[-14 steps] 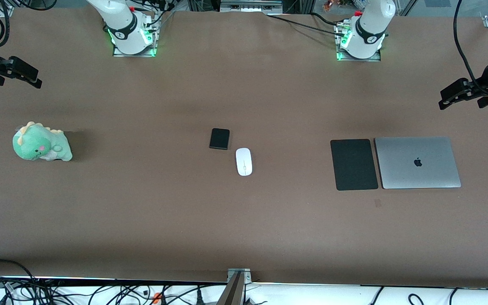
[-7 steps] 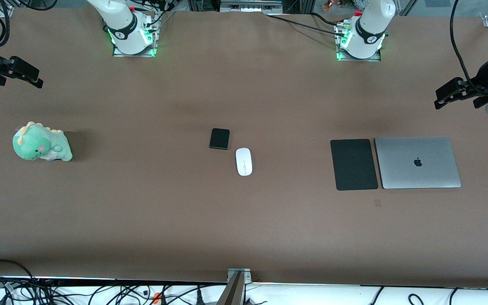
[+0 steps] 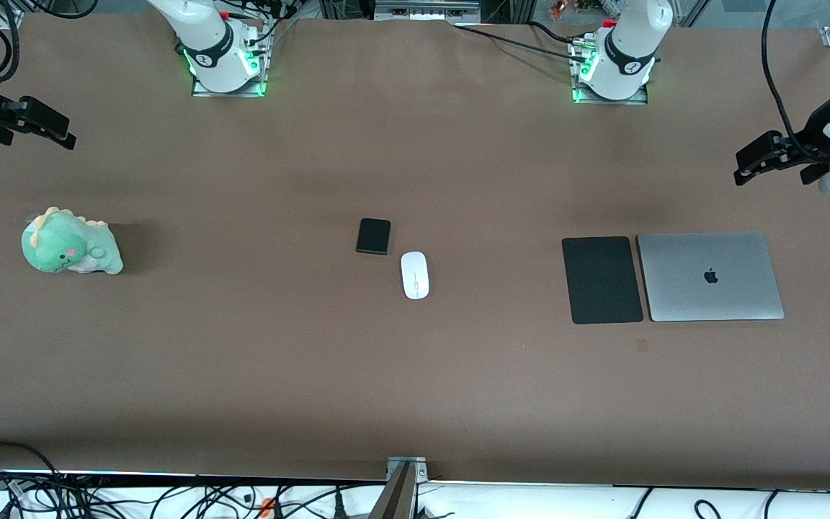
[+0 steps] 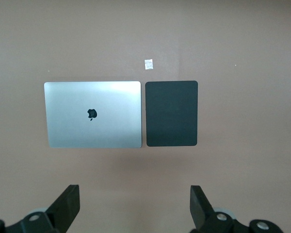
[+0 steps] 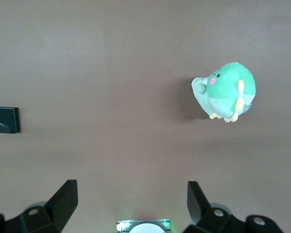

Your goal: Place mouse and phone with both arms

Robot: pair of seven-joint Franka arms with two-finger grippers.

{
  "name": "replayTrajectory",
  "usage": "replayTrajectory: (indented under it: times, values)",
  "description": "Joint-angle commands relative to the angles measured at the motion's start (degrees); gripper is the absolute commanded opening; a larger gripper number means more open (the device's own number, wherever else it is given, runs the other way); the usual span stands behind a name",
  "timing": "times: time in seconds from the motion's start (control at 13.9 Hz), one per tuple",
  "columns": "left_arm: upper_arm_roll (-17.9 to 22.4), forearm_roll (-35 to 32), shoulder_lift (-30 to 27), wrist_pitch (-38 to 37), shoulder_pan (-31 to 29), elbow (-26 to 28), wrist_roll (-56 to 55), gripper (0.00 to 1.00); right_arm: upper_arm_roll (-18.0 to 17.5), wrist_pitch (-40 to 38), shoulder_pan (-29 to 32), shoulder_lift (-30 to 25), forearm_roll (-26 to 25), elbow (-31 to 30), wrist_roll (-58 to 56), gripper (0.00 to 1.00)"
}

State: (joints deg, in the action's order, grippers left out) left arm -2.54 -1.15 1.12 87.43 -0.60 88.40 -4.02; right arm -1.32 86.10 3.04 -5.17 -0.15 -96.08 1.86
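Note:
The white oval mouse [image 3: 414, 274] lies near the table's middle. The small black phone [image 3: 373, 236] lies beside it, a little farther from the front camera and toward the right arm's end; it also shows in the right wrist view [image 5: 5, 119]. My left gripper [image 3: 746, 164] is open and empty, high over the bare table at the left arm's end; its wrist view [image 4: 135, 206] shows the fingers wide apart. My right gripper [image 3: 62, 134] is open and empty, high over the table at the right arm's end, with the fingers wide apart in its wrist view [image 5: 131, 201].
A large black pad [image 3: 601, 280] and a closed silver laptop [image 3: 710, 277] lie side by side toward the left arm's end. A green plush dinosaur [image 3: 69, 242] sits toward the right arm's end. Cables hang along the table's near edge.
My left gripper has drifted slightly inward toward the table's middle and away from the front camera. My right gripper has shifted a little too. The mouse and phone have not moved.

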Motion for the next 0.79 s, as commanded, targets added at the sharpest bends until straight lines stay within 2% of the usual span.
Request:
replayTrajectory:
  times: [0.0, 0.72]
  values:
    - [0.2, 0.2, 0.1, -1.4, 0.1, -1.3, 0.4, 1.0, -0.4, -1.3, 0.6, 0.1, 1.1, 0.5, -0.8, 1.0]
    - [-0.1, 1.1, -0.1, -1.4, 0.2, -1.6, 0.5, 1.0, -0.5, -3.0, 0.3, 0.8, 1.0, 0.5, -0.9, 1.0]
